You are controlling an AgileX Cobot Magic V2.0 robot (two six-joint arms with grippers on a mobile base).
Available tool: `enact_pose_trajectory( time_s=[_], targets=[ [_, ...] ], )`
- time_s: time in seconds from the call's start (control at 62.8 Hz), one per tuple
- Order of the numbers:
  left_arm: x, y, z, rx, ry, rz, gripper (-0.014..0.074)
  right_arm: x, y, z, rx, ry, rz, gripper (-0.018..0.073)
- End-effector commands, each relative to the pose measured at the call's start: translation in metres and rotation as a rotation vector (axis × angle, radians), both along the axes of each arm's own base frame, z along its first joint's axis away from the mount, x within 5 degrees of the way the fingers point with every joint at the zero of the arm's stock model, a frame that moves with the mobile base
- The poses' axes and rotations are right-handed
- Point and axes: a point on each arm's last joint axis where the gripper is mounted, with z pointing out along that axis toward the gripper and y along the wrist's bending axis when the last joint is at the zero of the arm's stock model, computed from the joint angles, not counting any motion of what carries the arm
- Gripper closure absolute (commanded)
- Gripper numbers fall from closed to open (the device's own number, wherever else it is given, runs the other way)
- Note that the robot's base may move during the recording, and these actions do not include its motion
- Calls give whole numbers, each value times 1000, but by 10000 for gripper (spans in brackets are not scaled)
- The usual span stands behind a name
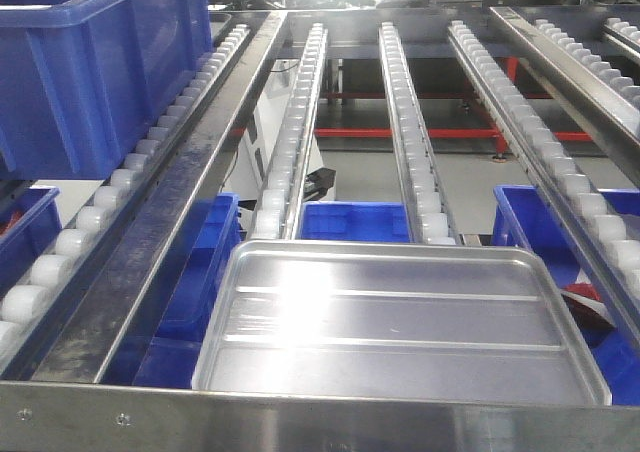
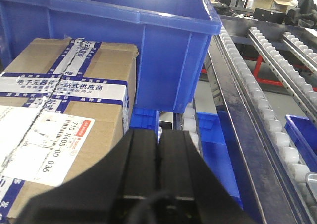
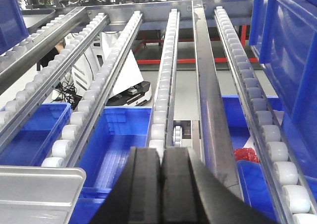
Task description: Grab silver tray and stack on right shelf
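Gleaming silver tray point(image 1: 400, 322), two ridges, lying on roller tracks point(image 1: 415, 142).

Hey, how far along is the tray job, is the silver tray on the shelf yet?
Not yet: the silver tray lies flat on the middle tracks, resting on their white rollers. In hand: nothing; the left gripper and right gripper are both shut and empty. Left: grabbing the tray and stacking it on the right shelf.
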Motion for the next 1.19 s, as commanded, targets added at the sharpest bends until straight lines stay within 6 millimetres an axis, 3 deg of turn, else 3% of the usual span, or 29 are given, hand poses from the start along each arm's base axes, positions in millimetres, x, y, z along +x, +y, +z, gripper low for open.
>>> enact_pose_trajectory(
  time_s=[0.0, 0.414, 0.621, 0.764, 0.955, 1.082, 1.178],
  targets=[
    [-1, 0, 3, -7, -84, -4, 688, -3, 0, 16, -12, -138, 3, 503],
    [-1, 0, 3, -7, -84, -4, 688, -3, 0, 16, -12, -138, 3, 503],
    [-3, 0, 15, -28, -210, -2, 688, -3, 0, 16, -12, -137, 3, 503],
    [-11, 1, 55, -35, -291, -3, 688, -3, 0, 16, -12, -132, 3, 503],
    [-20, 2, 134, -16, -131, -8, 688, -3, 0, 16, -12, -137, 3, 503],
    [-6, -3, 168, -16, 95, -42, 686, -3, 0, 16, -12, -137, 3, 503],
    [15, -14, 178, 67, 230, -146, 686, -3, 0, 16, -12, -137, 3, 503]
  ],
)
